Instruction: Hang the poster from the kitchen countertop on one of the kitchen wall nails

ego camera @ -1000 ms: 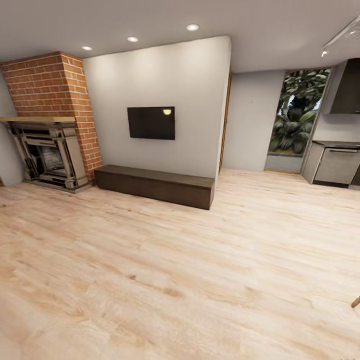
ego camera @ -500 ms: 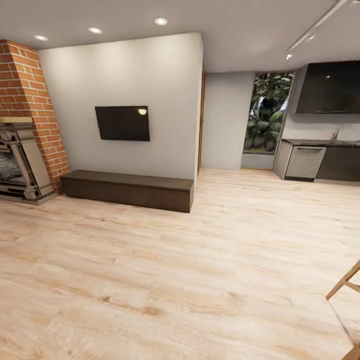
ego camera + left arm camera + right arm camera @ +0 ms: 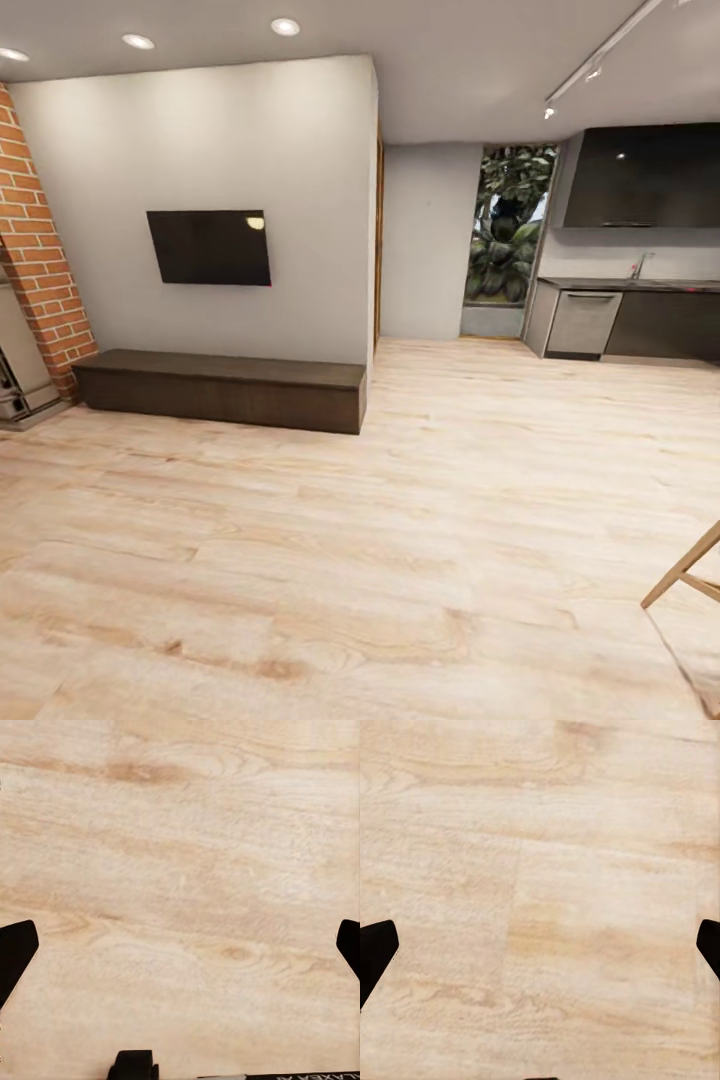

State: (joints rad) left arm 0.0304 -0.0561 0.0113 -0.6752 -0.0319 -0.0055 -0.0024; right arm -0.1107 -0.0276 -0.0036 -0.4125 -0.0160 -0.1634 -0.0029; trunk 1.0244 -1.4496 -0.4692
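Observation:
Far off at the right of the head view, the kitchen countertop is a thin dark strip over dark cabinets. The poster is out of view at this distance. In the left wrist view my left gripper is open, its dark fingertips wide apart over bare wooden floor. My right gripper is open in the right wrist view as well, fingertips spread above the floor with nothing between them.
A long dark bench runs under a wall-mounted TV, beside a brick fireplace at the left. A window with plants lies beyond the partition wall. Wooden furniture legs intrude at the lower right. Light wood floor stretches toward the kitchen.
The whole head view has swung to the right: the fireplace has slid off to the left and more of the kitchen shows. That is camera motion, not the things moving.

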